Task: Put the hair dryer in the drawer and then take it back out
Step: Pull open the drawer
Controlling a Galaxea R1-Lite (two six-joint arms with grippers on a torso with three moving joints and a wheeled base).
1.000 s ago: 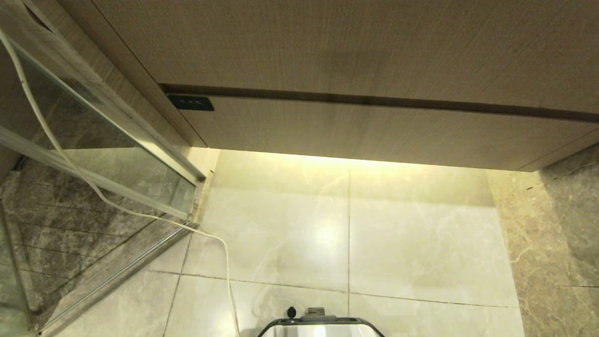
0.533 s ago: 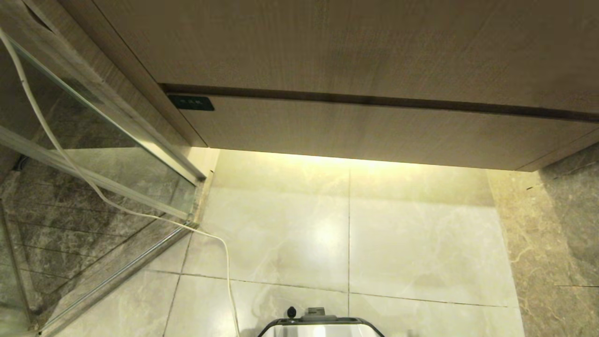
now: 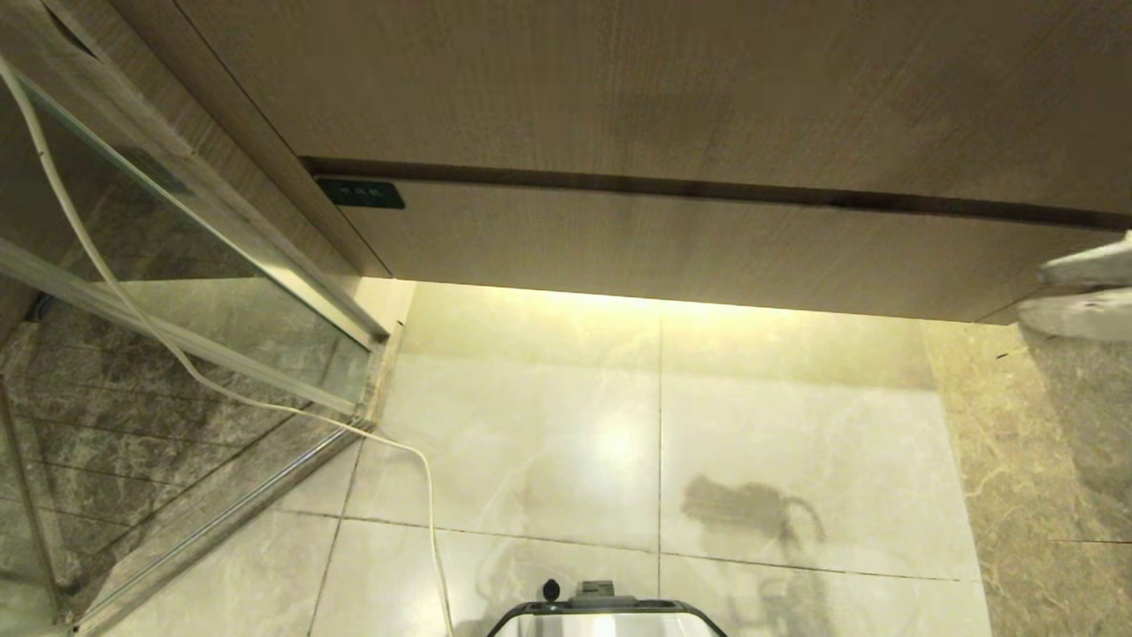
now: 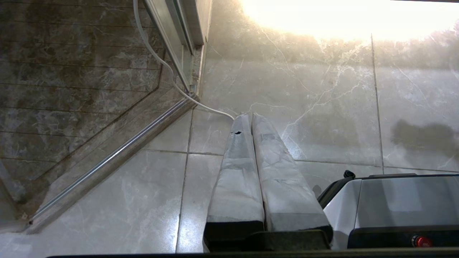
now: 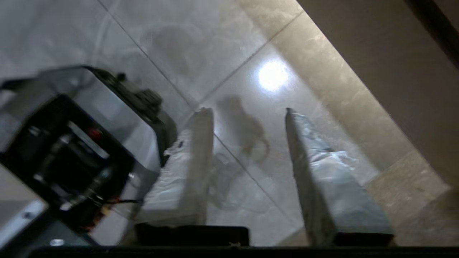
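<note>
Two grippers are in view, and neither holds anything. Right gripper [image 5: 247, 111]: fingers spread apart with a clear gap between them, nothing in that gap but bare floor seen beyond. In the head view its fingertips [image 3: 1083, 287] show at the far right edge, level with the right end of the drawer [image 3: 690, 248]; whether they touch the front cannot be told. Left gripper [image 4: 247, 116]: fingers pressed together, empty, hanging parked over the floor [image 3: 531, 425] beside the robot's base [image 3: 606, 615].

Outward from the right gripper: the drawer is shut, its flat front flush beneath the taller panel [image 3: 619, 80], a dark gap running between the two. A small black label [image 3: 358, 193] sits at its left end. A white cable [image 3: 133, 310] trails from the upper left, along the glass door [image 3: 177, 265], down to the base. The arm's shadow lies on the tiles.

Hair dryer: not visible in any view; its place cannot be stated.

Judgement on progress: nothing of the task shows as done. The drawer is unopened and the dryer is not in hand. The right arm appears to be making its approach to the drawer. Opening, fetching, stowing and retrieving all remain.
</note>
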